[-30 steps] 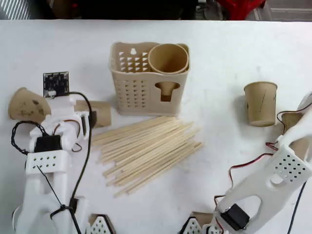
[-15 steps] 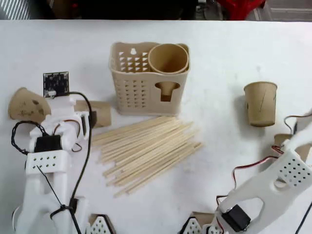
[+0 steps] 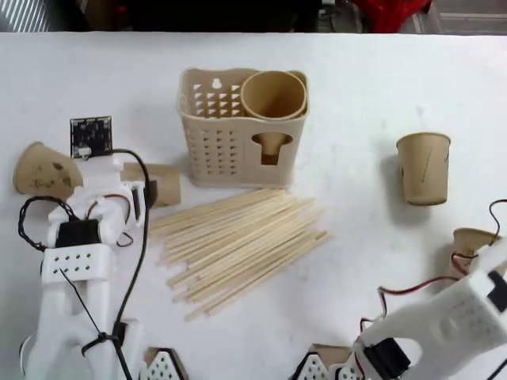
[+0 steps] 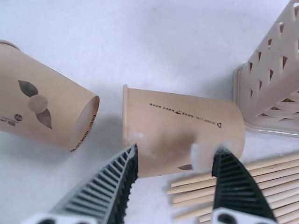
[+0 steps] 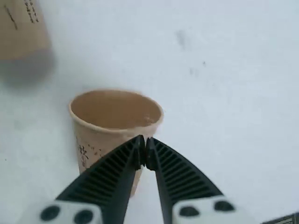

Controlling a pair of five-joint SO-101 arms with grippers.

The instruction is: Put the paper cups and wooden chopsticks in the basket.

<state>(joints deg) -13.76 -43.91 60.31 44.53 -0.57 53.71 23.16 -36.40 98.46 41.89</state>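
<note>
While the left gripper (image 4: 176, 150) hangs spread wide and empty over a lying cup (image 4: 180, 116) at the basket's (image 3: 230, 150) 8 o'clock, the right gripper (image 5: 144, 141) is pinched together, empty, by a standing cup (image 5: 100, 134).

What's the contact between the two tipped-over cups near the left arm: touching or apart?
Apart. The left wrist view shows a strip of bare table between the leaf-printed cup and the other cup.

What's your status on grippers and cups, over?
Left gripper open at lying cup. Right gripper shut by upright cup. Third cup in basket. Chopsticks piled on table before basket.
</note>
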